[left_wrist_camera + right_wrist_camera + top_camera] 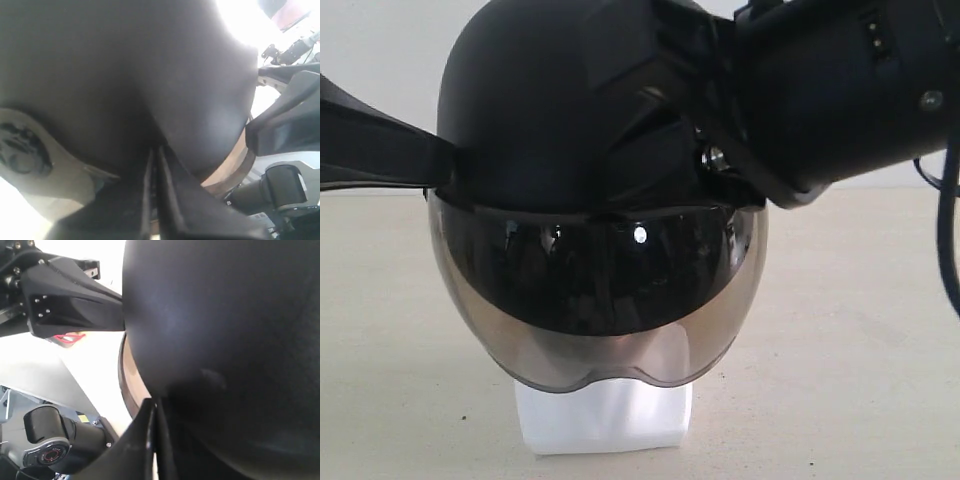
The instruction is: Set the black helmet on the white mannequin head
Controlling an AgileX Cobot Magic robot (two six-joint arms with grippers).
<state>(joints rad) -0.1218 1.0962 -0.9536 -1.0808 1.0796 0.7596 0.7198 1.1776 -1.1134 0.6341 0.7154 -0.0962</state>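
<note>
White mannequin head [605, 415] inside black helmet [550, 110]

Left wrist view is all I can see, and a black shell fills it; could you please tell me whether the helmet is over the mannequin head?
Observer: Yes; the exterior view shows the black helmet over the white mannequin head, only its blocky base showing below.
Operator: Is the visor down?
Observer: Yes, the tinted visor covers the face.
Operator: And the right end effector?
Observer: Its jaws are shut, tips against the helmet's shell.
</note>
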